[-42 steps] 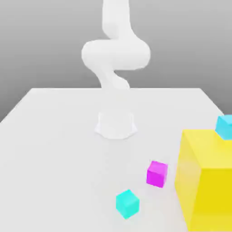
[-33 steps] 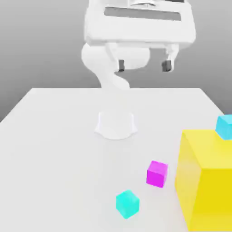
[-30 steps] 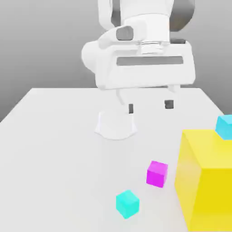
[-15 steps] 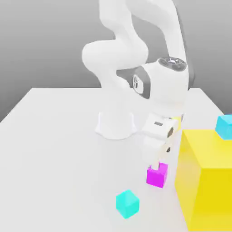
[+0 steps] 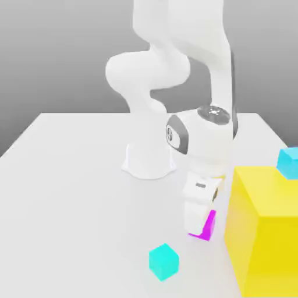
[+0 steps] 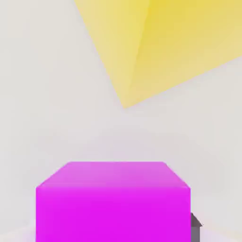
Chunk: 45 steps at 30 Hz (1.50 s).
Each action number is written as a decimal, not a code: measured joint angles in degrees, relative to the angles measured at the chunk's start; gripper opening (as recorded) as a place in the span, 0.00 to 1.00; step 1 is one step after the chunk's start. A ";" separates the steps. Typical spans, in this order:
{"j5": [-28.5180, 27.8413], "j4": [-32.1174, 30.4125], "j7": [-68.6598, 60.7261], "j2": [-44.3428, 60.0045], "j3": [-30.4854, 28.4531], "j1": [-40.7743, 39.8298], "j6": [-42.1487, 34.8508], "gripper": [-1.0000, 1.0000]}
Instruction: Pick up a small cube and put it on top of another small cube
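Two small cyan cubes (image 5: 163, 261) (image 5: 288, 162), one atop the big yellow block (image 5: 265, 230), flank a small plain magenta cube (image 5: 206, 226) on the white tabletop (image 5: 70, 192). Lowered beside the block, the white hand (image 5: 198, 224) is clamped shut on the magenta cube.

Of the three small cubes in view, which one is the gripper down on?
The small magenta cube, beside the big yellow block; the gripper is shut on it. One small cyan cube sits alone on the white table, another atop the yellow block.
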 joint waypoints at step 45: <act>1.41 50.11 -15.47 -7.99 5.67 5.57 -58.31 0.00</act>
